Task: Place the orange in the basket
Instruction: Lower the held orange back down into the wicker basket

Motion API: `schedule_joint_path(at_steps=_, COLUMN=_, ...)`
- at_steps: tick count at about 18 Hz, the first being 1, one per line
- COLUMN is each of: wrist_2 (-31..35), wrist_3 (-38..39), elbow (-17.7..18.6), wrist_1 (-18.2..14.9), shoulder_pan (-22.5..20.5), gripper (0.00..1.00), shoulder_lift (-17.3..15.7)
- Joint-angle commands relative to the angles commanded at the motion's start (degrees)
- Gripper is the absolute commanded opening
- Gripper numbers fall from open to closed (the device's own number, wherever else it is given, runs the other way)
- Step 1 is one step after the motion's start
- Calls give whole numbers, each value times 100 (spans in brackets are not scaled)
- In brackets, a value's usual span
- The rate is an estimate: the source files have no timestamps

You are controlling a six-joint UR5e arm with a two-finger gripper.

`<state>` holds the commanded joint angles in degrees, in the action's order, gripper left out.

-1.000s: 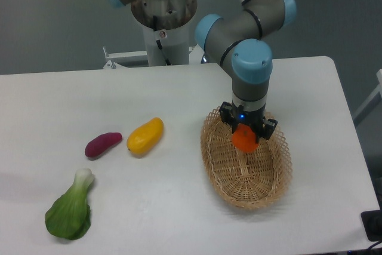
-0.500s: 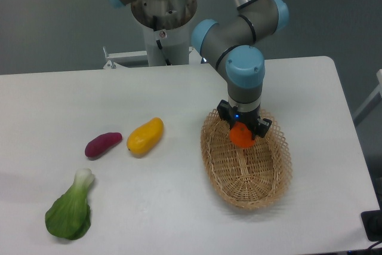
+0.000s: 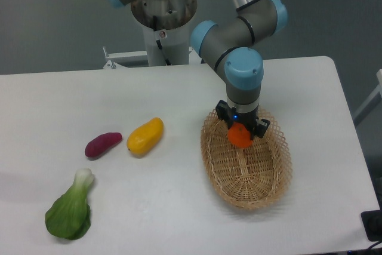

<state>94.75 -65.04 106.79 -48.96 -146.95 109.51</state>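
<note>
**Desk editor:** What did the fixed camera show over the basket [image 3: 222, 168]?

**Photographer:** The UR5e arm [image 3: 243, 70] reached down from the upper middle, its pincer [image 3: 240, 132] pinching the orange [image 3: 240, 138] above the far end of the tan wicker basket, inside the line of the rim. Only the lower part of the fruit showed; the black pincer body covered its top, and the fingertips could not be told apart from the housing.

**Desk editor:** Was the orange touching the basket floor?

**Photographer:** That could not be told from this angle. The fruit overlapped the woven bottom in the view, but no gap or contact was plain.

**Desk editor:** What else lay on the white desk [image 3: 71, 106]?

**Photographer:** A yellow elongated fruit [image 3: 145, 136] lay left of the basket, well apart from it, with a purple sweet potato [image 3: 102, 145] just beside it further left. A green leafy vegetable [image 3: 71, 210] sat near the front left edge. A dark object [image 3: 372, 225] was cut off at the lower right corner, too little of it visible to name. The arm's upper link ran out of the top of the picture.
</note>
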Motion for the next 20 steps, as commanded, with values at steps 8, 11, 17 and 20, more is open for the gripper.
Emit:
schedule_joint_path(at_steps=8, wrist_2=-18, wrist_3=18, elbow=-158, wrist_1=-26, shoulder_pan=0, gripper=100, shoulder_lift=-88)
schedule_joint_path(at_steps=11, wrist_2=-53, wrist_3=0, elbow=-158, wrist_1=-26, shoulder_pan=-9, gripper=100, shoulder_lift=-167)
schedule_joint_path(at_steps=17, wrist_2=-70, wrist_3=9, elbow=-176, wrist_1=-35, shoulder_pan=-9, gripper=100, shoulder_lift=-263)
schedule_joint_path(at_steps=20, wrist_2=-70, wrist_3=9, elbow=-193, wrist_1=-35, shoulder_pan=-17, gripper=100, shoulder_lift=-290)
